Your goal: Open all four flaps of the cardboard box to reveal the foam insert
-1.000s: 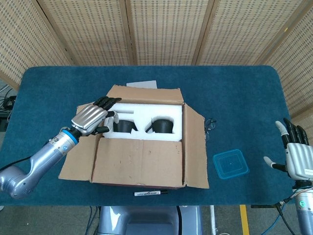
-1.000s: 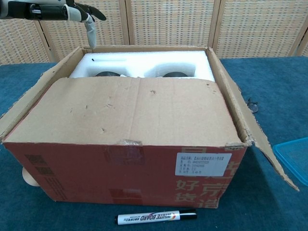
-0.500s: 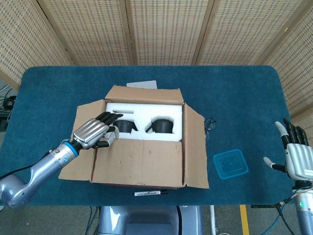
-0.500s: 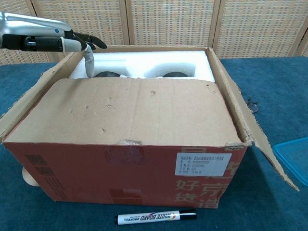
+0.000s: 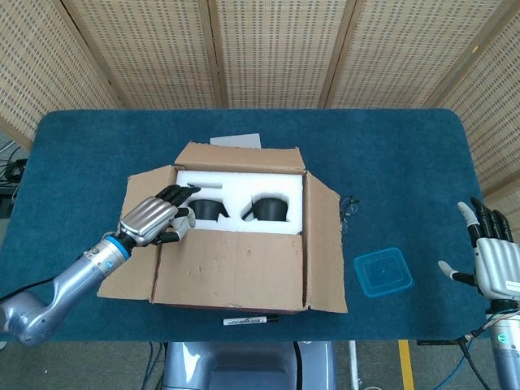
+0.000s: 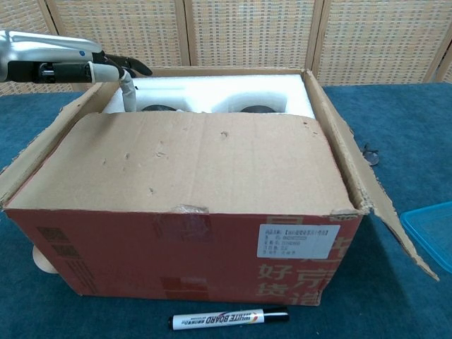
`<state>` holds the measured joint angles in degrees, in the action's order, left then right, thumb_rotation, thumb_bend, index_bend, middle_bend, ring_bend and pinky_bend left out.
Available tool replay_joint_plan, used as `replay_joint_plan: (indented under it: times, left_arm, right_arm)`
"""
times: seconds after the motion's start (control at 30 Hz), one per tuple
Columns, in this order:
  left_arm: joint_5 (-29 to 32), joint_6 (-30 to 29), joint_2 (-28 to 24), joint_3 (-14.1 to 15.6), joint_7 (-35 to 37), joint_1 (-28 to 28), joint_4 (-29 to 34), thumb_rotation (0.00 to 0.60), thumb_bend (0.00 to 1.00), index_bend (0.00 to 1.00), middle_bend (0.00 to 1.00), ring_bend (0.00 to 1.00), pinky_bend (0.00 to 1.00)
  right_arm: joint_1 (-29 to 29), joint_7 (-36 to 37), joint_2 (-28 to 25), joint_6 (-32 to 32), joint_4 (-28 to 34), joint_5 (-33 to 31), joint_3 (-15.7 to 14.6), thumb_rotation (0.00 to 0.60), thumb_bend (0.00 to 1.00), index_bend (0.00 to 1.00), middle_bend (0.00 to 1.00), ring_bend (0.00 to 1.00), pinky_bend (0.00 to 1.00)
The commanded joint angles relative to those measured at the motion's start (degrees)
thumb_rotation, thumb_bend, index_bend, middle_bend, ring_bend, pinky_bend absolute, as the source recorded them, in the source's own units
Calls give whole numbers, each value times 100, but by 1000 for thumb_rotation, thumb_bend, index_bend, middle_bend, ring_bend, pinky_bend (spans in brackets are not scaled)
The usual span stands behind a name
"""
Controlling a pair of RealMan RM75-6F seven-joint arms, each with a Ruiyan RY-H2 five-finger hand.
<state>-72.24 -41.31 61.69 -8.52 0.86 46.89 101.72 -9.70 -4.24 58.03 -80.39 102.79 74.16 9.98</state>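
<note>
Marker [image 6: 229, 318], near the box front: "WHITE BOARD"
Cardboard box [image 6: 141, 275] front: large tan Chinese characters, "好" legible
White label [image 6: 298, 241] on box front: print too small to read

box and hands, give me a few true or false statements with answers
1. The front flap lies over part of the foam. True.
2. The left hand is at the box's left side, near the front flap's corner. True.
3. The right hand holds the marker. False: it is held up, fingers apart and empty, at the table's right edge; the marker lies in front of the box.
4. The blue lid lies inside the box. False: it lies on the table, right of the box.
5. The right flap is folded outward. True.
</note>
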Motion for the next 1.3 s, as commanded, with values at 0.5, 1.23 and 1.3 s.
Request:
replay_joint_plan:
  times: [0.5,1.23,1.3]
  left_arm:
    - [-285,357,-406,-216,1739,-20,294,0,702,468,2,0,0]
    - [-3672,-295,-1416,551,8402,545,-120,0,679,469,2,0,0]
    - [-3969,-572,-1447,755,8859,661,-279,0,680,468,2,0,0]
  right_arm:
    - [2,-26,14,-22,-11,-52,34,600,182,0,0,0,0]
    - [-14,-140,14,-25,70,-92,52,600,180,0,0,0,0]
    - [-15,-152,15,-28,77,-94,54,600,181,0,0,0,0]
